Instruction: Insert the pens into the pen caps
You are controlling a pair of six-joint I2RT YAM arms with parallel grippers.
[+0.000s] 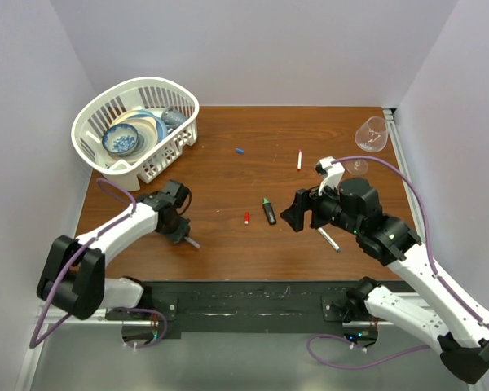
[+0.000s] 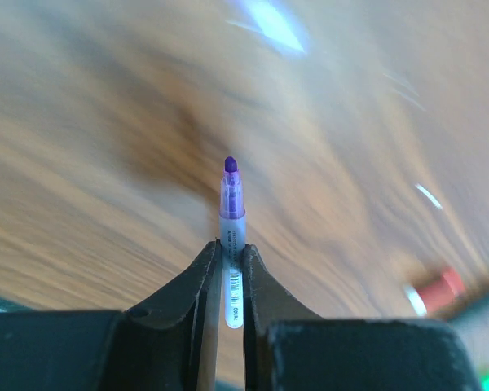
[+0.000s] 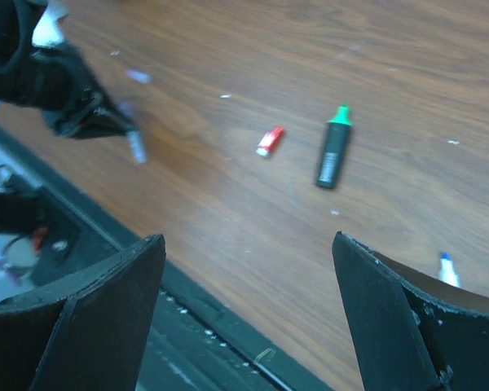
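Observation:
My left gripper (image 1: 186, 235) is shut on a thin purple-tipped pen (image 2: 232, 213), held just above the table near its front left; the pen also shows in the top view (image 1: 193, 243). My right gripper (image 1: 297, 213) is open and empty, with wide jaws in the right wrist view (image 3: 244, 240). A stubby black marker with a green tip (image 1: 269, 211) lies left of it, beside a red cap (image 1: 247, 217). Both show in the right wrist view: marker (image 3: 332, 148), red cap (image 3: 270, 141). A blue cap (image 1: 240, 151) and a white pen (image 1: 299, 160) lie farther back. A blue-tipped white pen (image 1: 328, 239) lies under the right arm.
A white basket (image 1: 179, 96) holding bowls stands at the back left. A clear glass (image 1: 372, 134) stands at the back right by the wall. The black base rail (image 1: 253, 297) runs along the table's near edge.

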